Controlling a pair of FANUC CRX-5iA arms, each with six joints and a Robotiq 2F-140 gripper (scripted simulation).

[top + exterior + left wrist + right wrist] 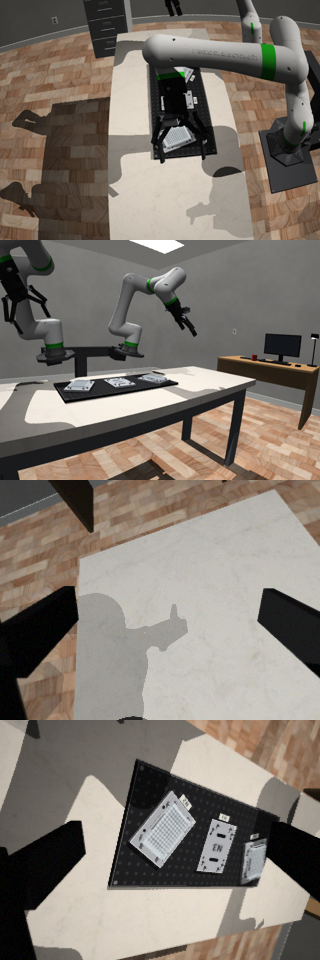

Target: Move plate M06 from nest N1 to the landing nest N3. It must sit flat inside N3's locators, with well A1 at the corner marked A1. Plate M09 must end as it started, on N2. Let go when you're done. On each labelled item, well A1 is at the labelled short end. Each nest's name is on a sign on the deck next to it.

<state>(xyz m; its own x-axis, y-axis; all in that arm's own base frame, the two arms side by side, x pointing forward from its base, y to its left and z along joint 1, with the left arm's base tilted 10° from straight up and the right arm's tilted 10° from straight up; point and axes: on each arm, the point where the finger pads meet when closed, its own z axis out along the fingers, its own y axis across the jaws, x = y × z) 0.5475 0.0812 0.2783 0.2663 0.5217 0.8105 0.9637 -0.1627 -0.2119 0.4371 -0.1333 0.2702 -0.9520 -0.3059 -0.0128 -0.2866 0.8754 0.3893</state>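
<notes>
A clear-white plate lies on the nest at the deck end under my left arm, apparently N1; its label is unreadable. Another plate lies on the angled nest at the other end, whose sign looks like N2. The white landing nest N3 between them is empty. My left gripper is open, empty and high above the table. My right gripper is open, empty and high, beyond the N2 end.
The black perforated deck lies on the pale table. The N3 sign stands beside its nest. My left forearm passes over the deck in the top view. A drawer cabinet stands beyond the table.
</notes>
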